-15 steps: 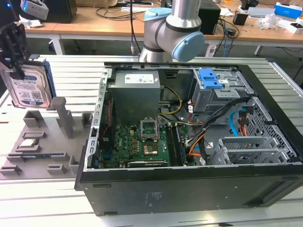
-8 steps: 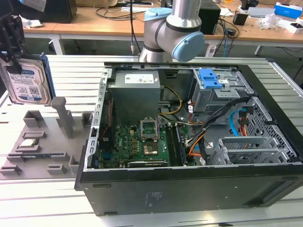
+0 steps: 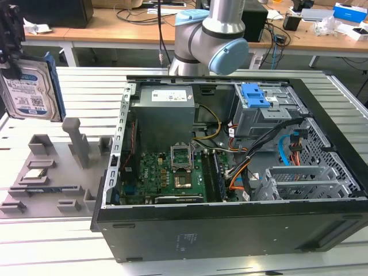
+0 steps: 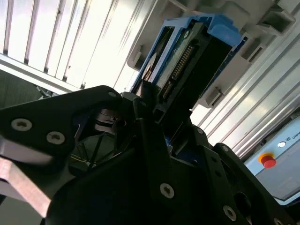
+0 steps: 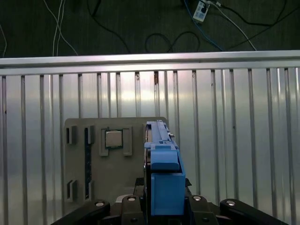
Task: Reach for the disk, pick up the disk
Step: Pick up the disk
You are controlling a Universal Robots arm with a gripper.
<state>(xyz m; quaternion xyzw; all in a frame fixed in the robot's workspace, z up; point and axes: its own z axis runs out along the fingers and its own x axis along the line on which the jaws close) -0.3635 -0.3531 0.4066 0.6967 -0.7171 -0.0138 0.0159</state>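
- My claw (image 4: pixel 166 112) is clamped on the disk (image 3: pixel 27 86). One black finger (image 4: pixel 146 101) lies against the drive next to its connector row.
- Disk hangs on edge above the grey fixture tray (image 3: pixel 54 172), not touching it. Ext. view shows the label face w/ the blue bracket along the rim.
- Judgement: pick-up is done or as good as done, since the drive's weight is on me and not the tray.
- Grip is at one end, so the long body juts free. In the first wrist view the blue bracket (image 5: pixel 162 176) runs straight out from me over the tray.
- Small silver chip (image 5: pixel 113 139) sits in its own tray pocket, beside the disk's line and apart from it.
- Upright grey post (image 3: pixel 77 141) stands on the tray near the disk, no contact.
- Open PC case (image 3: pixel 230 236) sits just beside the tray.
- Drive cage w/ blue latch (image 3: pixel 257 95) is well apart from the tray.
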